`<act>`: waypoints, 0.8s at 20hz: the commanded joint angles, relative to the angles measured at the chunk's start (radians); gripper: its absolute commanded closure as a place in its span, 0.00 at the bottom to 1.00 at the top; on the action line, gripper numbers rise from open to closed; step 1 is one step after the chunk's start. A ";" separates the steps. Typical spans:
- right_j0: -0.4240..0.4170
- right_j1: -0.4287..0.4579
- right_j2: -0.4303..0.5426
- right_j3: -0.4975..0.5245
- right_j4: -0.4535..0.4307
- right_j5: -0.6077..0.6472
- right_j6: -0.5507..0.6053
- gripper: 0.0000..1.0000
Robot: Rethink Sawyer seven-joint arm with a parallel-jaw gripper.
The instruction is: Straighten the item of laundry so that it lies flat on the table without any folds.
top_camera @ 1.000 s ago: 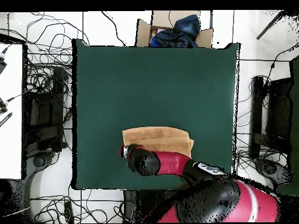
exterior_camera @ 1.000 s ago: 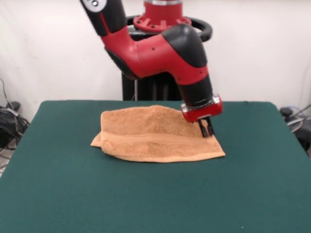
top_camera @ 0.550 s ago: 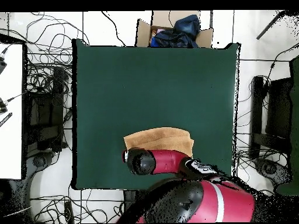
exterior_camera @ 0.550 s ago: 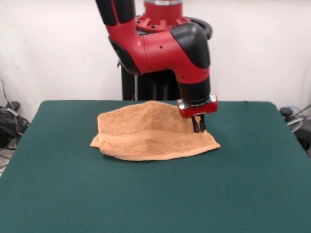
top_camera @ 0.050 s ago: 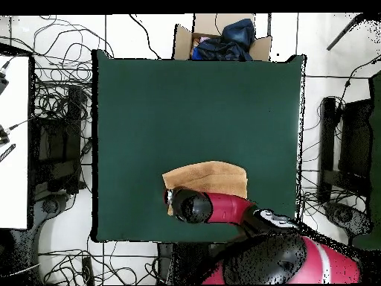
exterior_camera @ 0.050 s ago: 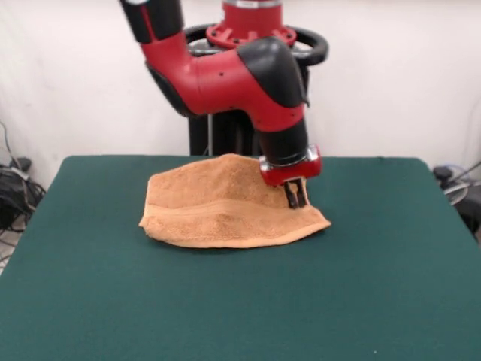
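The item of laundry, an orange-tan towel, lies folded over itself at the far middle of the green table. One woven band runs across its front layer. Its right corner comes to a point near the gripper. My gripper points down at the towel's right part, its fingers close together and pinched on the upper layer of cloth. In the overhead view the towel shows near the table's bottom edge. The arm's wrist covers the gripper and the towel's lower left part.
A cardboard box holding dark blue cloth stands just beyond the table's top edge in the overhead view. Cables lie on the floor on both sides. The robot's pedestal rises right behind the towel.
The gripper has moved left in the front view and pulled the towel's right corner along. The towel is now narrower and more bunched.
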 commanded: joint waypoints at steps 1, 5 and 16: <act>-0.151 0.114 0.217 -0.034 -0.015 -0.171 0.150 1.00; -0.221 0.179 0.306 -0.020 -0.025 -0.221 0.167 1.00; 0.060 0.011 -0.044 -0.086 0.093 0.079 0.108 1.00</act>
